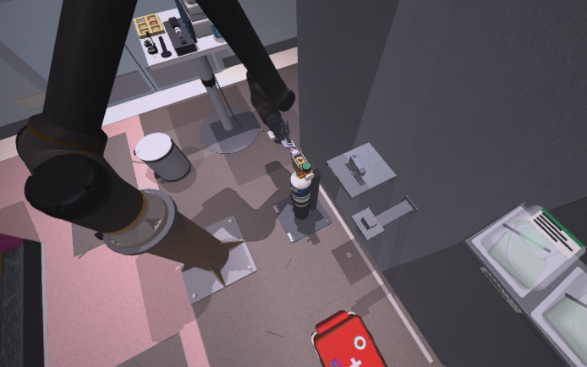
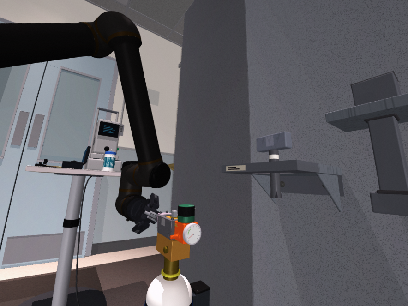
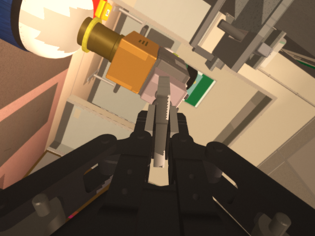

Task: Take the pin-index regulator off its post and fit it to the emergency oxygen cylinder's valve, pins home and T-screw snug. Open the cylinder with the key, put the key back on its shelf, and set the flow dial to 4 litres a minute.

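The regulator (image 2: 177,229) sits on the valve block (image 3: 131,61) on top of the white oxygen cylinder (image 1: 301,190). It has an orange body, a white gauge (image 2: 191,234) and a green dial (image 2: 186,210). Its grey T-screw bar (image 3: 161,115) sticks out on the side away from the wall. My gripper (image 3: 160,117) is closed on that T-screw bar, its two fingers flanking the bar in the wrist camera. The cylinder key (image 2: 274,156) stands in its shelf (image 2: 282,168) on the wall. The post (image 2: 385,142) on the wall is empty.
The dark wall (image 2: 306,81) rises just behind the cylinder. A stand table (image 2: 73,170) with a monitor is on the far side of my arm. A white bin (image 1: 162,156) and a red bag (image 1: 348,342) stand on the floor.
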Robot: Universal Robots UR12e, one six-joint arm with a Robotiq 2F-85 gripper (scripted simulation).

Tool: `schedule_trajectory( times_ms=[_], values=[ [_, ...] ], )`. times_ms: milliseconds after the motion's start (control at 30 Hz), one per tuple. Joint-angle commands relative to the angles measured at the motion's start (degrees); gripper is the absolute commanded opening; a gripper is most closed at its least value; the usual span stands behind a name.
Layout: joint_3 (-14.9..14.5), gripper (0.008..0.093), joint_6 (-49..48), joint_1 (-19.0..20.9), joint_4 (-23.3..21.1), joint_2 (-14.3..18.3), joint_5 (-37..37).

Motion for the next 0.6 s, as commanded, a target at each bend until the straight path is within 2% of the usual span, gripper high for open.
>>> schedule_trajectory(
  times_ms=[0,567],
  values=[
    [0.01,0.0080,1.02,-0.02,-0.02,-0.03,0.03],
    [0.01,0.0080,20.11,-0.02,-0.02,-0.03,0.03]
  ],
)
